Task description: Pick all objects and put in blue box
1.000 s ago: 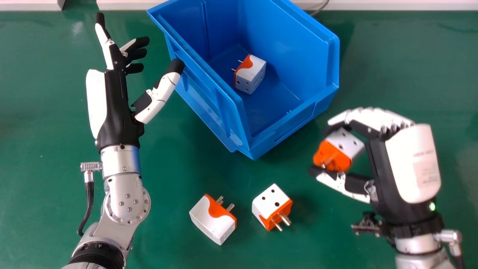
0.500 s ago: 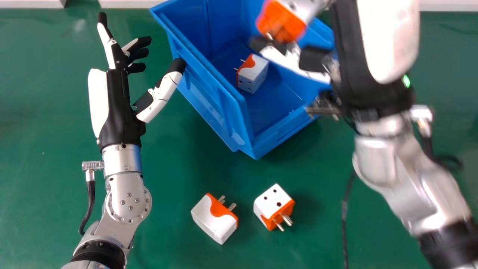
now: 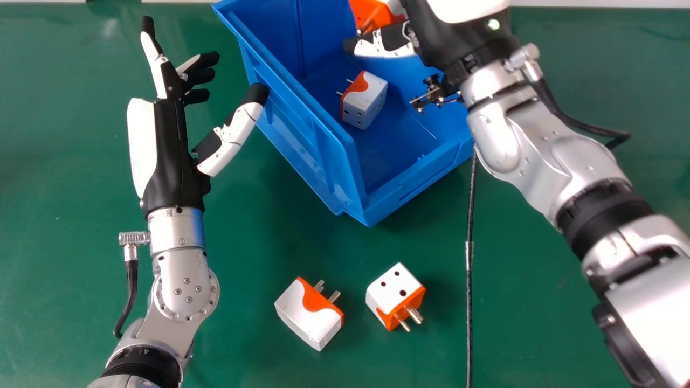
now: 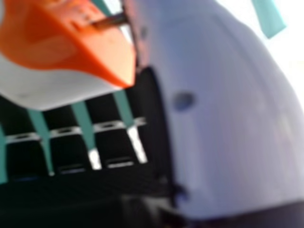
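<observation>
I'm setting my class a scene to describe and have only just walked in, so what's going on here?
The robot's right hand holds a plug adapter over the blue box. A second adapter lies inside the box. A third adapter and a fourth adapter lie on the green table. The left hand is open and empty.

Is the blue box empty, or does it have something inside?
Not empty: the blue box has a white-and-orange plug adapter lying on its floor.

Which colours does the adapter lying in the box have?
The adapter is white and orange, clearest in the head view.
</observation>
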Tool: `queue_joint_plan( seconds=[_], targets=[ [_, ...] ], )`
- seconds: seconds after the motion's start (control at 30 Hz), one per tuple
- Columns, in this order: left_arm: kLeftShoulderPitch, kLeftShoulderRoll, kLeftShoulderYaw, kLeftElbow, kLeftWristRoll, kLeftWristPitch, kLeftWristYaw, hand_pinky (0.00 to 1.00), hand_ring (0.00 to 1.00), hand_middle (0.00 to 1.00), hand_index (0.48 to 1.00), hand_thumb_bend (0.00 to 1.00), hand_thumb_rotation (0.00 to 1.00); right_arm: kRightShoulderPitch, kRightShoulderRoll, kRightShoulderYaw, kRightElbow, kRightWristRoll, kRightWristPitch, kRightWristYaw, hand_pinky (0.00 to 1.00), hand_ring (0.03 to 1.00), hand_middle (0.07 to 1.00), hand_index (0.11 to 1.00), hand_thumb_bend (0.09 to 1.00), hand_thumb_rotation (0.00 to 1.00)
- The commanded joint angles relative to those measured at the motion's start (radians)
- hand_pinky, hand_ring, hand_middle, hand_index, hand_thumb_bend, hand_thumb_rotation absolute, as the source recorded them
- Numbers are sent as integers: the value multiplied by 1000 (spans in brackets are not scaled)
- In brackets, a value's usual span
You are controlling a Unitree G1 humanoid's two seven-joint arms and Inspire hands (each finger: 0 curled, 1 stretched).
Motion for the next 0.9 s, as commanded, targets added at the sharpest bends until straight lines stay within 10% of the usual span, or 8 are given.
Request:
queue_joint_plan(
  seconds=[0.0,0.27,0.33,0.43,0.87],
  targets=[
    [-10,3,4,-8,-4,-12,5,720,772,791,815,741,600,-87,-6,0,9,19,25,5,379,482,513,465,502,0],
    [-9,0,3,-12,-3,-7,6,719,771,791,815,736,597,-85,-5,18,-10,34,35,35,375,479,526,479,500,0],
    [-10,1,2,-11,-2,-5,6,719,771,791,815,735,597,-82,-11,37,-29,17,63,91,629,782,821,765,796,86],
    [-10,2,1,-11,0,-4,7,719,771,791,814,735,597,-81,-24,56,-61,9,89,162,857,977,981,975,980,255],
    [-10,-1,2,-9,-3,-7,3,719,774,792,815,738,598,-56,-41,53,-178,18,135,278,1000,1000,1000,1000,1000,372]
  ],
)
